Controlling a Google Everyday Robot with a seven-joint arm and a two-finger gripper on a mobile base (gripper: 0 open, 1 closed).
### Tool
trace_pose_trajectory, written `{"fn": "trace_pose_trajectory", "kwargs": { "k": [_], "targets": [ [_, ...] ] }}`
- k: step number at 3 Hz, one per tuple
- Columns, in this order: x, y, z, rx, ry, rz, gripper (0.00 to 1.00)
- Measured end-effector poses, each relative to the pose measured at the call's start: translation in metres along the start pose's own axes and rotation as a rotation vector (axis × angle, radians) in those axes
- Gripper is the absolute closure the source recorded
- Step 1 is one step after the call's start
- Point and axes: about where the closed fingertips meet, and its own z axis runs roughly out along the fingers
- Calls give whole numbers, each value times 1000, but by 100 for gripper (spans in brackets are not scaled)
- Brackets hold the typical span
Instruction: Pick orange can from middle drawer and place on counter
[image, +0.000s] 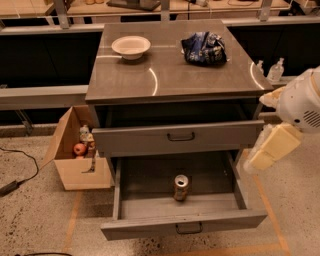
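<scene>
one gripper (270, 149) beside middle drawer (150, 226)

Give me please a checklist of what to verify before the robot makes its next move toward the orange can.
1. Middle drawer pulled out far enough: ok.
2. Orange can upright on the drawer floor, nothing touching it: ok.
3. End effector over the can: not ok. It hangs to the right of the cabinet, outside the drawer.
4. Upper drawer out of the way: cannot tell. It stands slightly open above the rear of the middle drawer.
5. Free place on the counter: ok, in front of the bowl and the snack bag.
</scene>
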Motion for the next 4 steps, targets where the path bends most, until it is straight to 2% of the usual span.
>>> {"fn": "trace_pose_trajectory", "kwargs": {
  "k": [1, 2, 3, 4],
  "targets": [
    [6, 20, 57, -61, -169, 64, 0],
    [-9, 36, 133, -70, -318, 111, 0],
    [-9, 36, 132, -68, -318, 111, 0],
    [21, 18, 148, -40, -273, 104, 0]
  ]
}}
